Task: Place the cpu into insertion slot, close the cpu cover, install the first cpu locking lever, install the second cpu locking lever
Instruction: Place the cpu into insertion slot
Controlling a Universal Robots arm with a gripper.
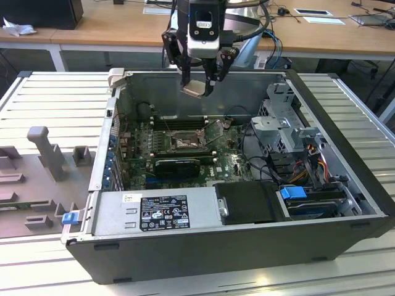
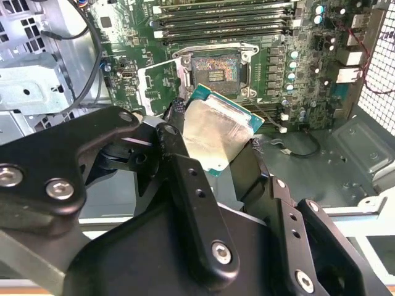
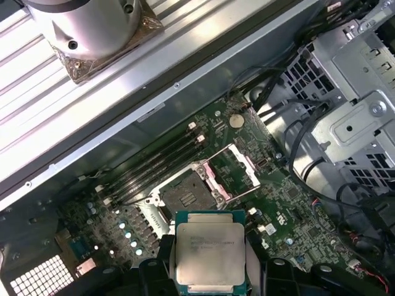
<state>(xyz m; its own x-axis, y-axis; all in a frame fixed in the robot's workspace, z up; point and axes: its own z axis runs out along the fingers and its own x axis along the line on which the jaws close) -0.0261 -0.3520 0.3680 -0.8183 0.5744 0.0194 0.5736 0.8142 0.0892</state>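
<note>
The cpu [image 3: 210, 254] hangs in the air, pinched at two opposite edges between the jaws of the gripper [image 1: 197, 86], its silvery top tilted in the exterior view. It sits above the open computer case [image 1: 345, 123], well apart from the bare insertion slot [image 3: 185, 198] on the green motherboard [image 3: 290, 203]. The cpu cover [image 3: 213, 180] stands swung up beside the slot. The case rests on a ribbed metal counter [image 1: 55, 92].

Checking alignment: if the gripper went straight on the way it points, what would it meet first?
Probably the open insertion slot, reached first by the cpu the gripper holds; depth is unclear.
</note>
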